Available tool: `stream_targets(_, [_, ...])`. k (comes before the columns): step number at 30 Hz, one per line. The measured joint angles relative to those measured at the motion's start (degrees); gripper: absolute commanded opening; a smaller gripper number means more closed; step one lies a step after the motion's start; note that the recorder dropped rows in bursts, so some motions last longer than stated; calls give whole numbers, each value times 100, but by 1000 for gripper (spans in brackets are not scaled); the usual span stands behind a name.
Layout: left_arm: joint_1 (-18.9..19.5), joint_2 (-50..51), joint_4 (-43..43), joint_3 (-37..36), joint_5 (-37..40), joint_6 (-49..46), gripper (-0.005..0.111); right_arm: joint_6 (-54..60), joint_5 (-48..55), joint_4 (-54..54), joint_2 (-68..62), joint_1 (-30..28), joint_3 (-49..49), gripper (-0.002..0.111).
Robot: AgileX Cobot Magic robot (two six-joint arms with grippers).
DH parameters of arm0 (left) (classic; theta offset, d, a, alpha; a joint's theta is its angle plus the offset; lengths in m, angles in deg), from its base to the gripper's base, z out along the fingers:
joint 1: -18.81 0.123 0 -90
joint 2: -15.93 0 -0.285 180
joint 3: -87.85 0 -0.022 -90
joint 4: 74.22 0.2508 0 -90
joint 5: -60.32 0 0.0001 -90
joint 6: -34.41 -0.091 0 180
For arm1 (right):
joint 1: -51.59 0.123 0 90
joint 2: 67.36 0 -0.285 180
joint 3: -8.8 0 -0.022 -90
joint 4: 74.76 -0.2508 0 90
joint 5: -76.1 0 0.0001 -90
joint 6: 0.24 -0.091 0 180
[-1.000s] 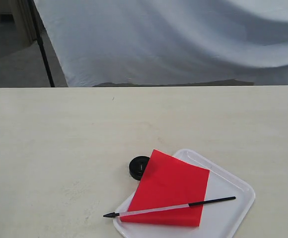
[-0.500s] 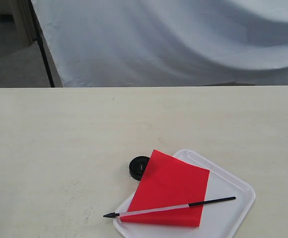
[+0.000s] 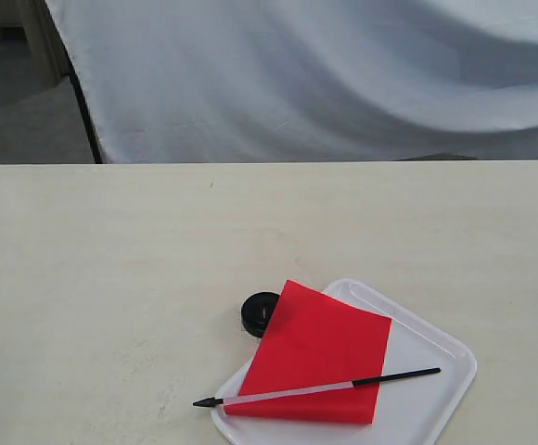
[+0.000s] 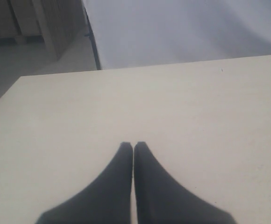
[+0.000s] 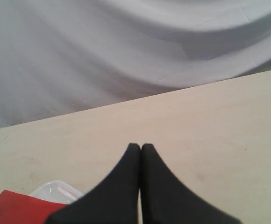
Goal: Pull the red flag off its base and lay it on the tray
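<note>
The exterior camera sits high and looks down at a slant across the tabletop [image 3: 111, 278] to the white cloth [image 3: 343, 83] behind. The tray [image 3: 422, 348] lies nearest it, partly cut off. The left wrist camera sits low behind the left fingers [image 4: 112, 191], looking over the tabletop to the same cloth. The right wrist camera does likewise behind the right fingers [image 5: 166, 191], and shares a bit of tray and red flag [image 5: 14, 207] with the exterior camera.
</note>
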Motion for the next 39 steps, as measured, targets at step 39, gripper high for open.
stream_targets(39, [0, 0, 0, 0, 10, 0, 1, 10, 183, -22, 0, 0, 0, 0])
